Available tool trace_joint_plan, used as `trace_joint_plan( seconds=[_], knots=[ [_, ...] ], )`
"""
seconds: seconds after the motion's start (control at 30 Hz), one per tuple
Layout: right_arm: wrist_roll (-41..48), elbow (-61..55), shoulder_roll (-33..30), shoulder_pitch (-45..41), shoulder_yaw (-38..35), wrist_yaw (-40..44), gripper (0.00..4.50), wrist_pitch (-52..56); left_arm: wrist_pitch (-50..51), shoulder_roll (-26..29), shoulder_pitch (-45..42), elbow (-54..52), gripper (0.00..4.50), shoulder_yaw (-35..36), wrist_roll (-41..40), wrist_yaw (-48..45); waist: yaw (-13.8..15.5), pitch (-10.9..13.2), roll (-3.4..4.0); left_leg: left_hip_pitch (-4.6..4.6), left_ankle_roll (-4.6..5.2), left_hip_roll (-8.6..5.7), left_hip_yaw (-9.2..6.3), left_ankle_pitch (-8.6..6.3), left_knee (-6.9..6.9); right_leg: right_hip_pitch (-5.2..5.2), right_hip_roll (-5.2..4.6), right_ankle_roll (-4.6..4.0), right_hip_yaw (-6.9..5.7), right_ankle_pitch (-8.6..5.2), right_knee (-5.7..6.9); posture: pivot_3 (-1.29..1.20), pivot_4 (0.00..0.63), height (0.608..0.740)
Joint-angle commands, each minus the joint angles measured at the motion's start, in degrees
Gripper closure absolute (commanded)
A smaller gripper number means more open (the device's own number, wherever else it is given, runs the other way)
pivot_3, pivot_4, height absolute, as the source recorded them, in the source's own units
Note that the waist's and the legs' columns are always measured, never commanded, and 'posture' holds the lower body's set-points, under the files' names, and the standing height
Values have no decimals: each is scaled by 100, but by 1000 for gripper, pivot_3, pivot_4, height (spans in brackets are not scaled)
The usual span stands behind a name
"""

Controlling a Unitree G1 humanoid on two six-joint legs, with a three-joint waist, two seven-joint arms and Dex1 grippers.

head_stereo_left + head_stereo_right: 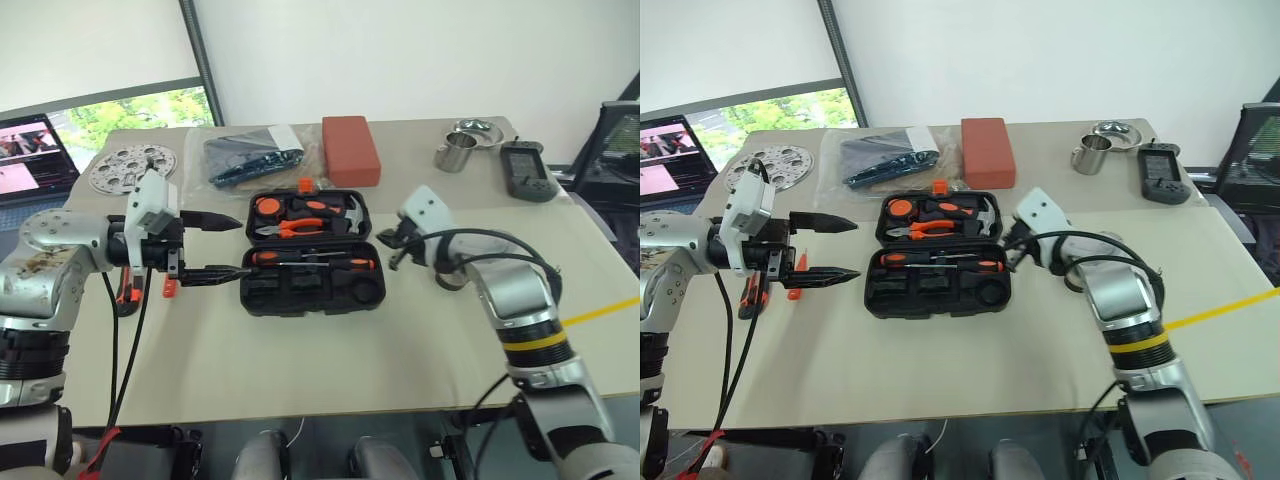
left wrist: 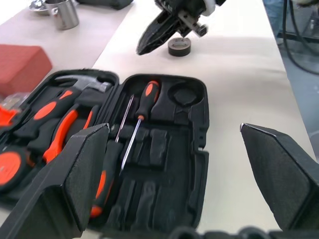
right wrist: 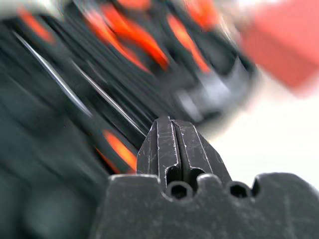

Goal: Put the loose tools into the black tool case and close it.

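Looking down from the head views, the black tool case (image 1: pixel 310 255) lies open near the middle of the desk (image 1: pixel 330 365), with two screwdrivers (image 1: pixel 310 260) already seated in the near half and pliers (image 1: pixel 292 228) and a hammer (image 1: pixel 345 208) in the far half. The left end effector (image 1: pixel 218 246) hovers just left of the case, fingers spread wide. The right end effector (image 1: pixel 392 250) sits just beside the case's right edge, fingers pressed together and empty. Small orange items (image 1: pixel 792 288) lie on the desk below the left arm; their type is hard to make out.

From the left wrist view, the grey roll (image 2: pixel 179 46) rests on the desk beyond the case, near the right end effector's tip. The round recess (image 2: pixel 185 94) stands empty. The roll is judged light and rigid, best pinched across its outer rim. The case lid is stiff moulded plastic, best pushed at its free edge.

From the right wrist view, motion blur obscures the case contents; only the closed fingers (image 3: pixel 172 149) read clearly.
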Motion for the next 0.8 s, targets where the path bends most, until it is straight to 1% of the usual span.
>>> trace_joint_plan(
  seconds=[0.03,0.2,0.33,0.53,0.7,0.8],
  knots=[
    [-74,6,226,26,117,-319,4446,-211,-151,16,-84,-7,0,56,40,4,5,0,-1,0,0,0,0,0,0,-1,-1,0,-1,0,4,0,150,740],
    [-147,452,515,74,225,-587,4446,-520,-125,48,-66,-33,0,111,25,-18,31,1,-1,-6,0,-9,3,0,3,-1,-19,0,-1,0,5,0,150,740],
    [-144,801,655,12,316,-593,4446,-677,-136,53,-68,-16,0,114,49,-32,63,1,-1,-5,0,-11,6,0,4,-1,-23,0,-1,0,5,0,150,740],
    [-312,1502,851,-3,656,-578,4446,-774,-144,74,-48,-21,0,127,64,-45,42,1,-1,-1,0,-6,7,0,2,-3,-16,0,-1,0,7,0,150,740],
    [-355,1653,872,134,900,-494,4446,-214,-115,122,-13,-57,0,167,61,-48,22,-2,-5,5,0,-4,6,0,2,0,-15,0,-1,0,12,0,150,740],
    [-286,1827,1085,70,663,-834,4446,105,-100,130,-13,-74,0,168,58,-36,8,-12,-14,13,-1,-3,5,0,1,5,-15,0,-2,0,17,0,150,740]
  ],
)
